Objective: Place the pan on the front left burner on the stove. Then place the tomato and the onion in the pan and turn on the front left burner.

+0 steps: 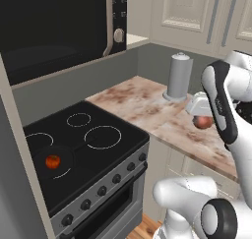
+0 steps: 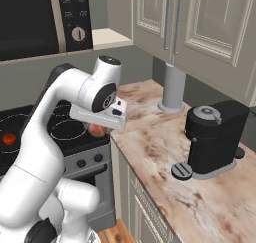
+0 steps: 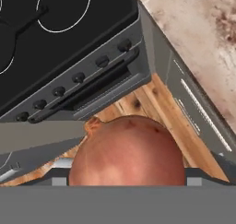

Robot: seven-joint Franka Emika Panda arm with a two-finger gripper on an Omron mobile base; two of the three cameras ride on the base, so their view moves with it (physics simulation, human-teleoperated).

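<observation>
**Brownish-orange onion held in the gripper**

Round, with a pale sheen, the onion [image 3: 126, 151] sits low in the hand view, clasped by the wide-set gripper [image 1: 203, 116]. At lower left of the left base view, the red tomato [image 1: 52, 161] lies in the pan [image 1: 67, 157].

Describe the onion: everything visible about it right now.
The onion is a round, brownish-orange ball with a paler sheen, darker reddish blotches and a small stub at one end. It sits between the fingers of the gripper, clear of the countertop and off to the right of the stove. In the hand view it looms large above the wooden floor. It is not yet in the pan.
</observation>
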